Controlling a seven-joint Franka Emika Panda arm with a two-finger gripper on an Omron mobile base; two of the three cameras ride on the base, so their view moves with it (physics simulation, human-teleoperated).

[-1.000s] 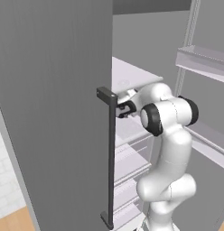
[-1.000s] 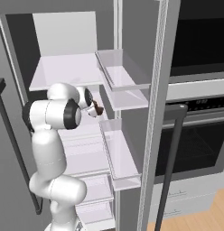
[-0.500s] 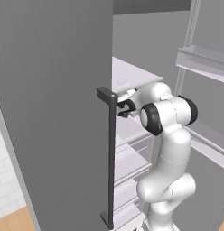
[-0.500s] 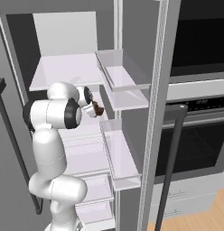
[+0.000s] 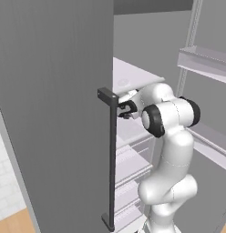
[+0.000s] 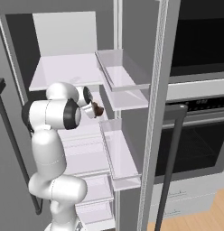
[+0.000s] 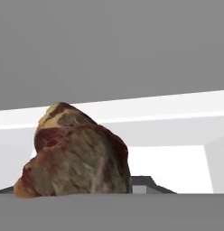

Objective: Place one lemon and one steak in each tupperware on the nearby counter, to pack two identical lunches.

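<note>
Reaching into the open fridge (image 6: pixel 64 72) at mid-shelf height, white arm (image 6: pixel 53 117) bent forward from the base; end effector (image 6: pixel 96 109) level with the pale shelf (image 6: pixel 82 131) beneath it, seen in the right base view just left of the door bins (image 6: pixel 123 85); in the left base view, end effector (image 5: pixel 125 109) tucked close behind the dark vertical handle (image 5: pixel 111 159) of the grey fridge door (image 5: pixel 51 100).

Steak (image 7: pixel 75 155) large and near in the hand view, brown and dark red with a pale fatty edge at its top, lying between the fingertips, one dark tip (image 7: pixel 143 184) showing at its right side; same steak (image 6: pixel 98 110) a small dark-brown lump at the tip of the end effector in the right base view.

Jaws partly closed with the steak between them; cannot tell whether pressed firmly against it or not quite touching.

Behind the steak in the hand view, white shelf edge and grey fridge wall (image 7: pixel 109 45); black oven (image 6: pixel 195 113) to the right of the fridge in the right base view.
</note>
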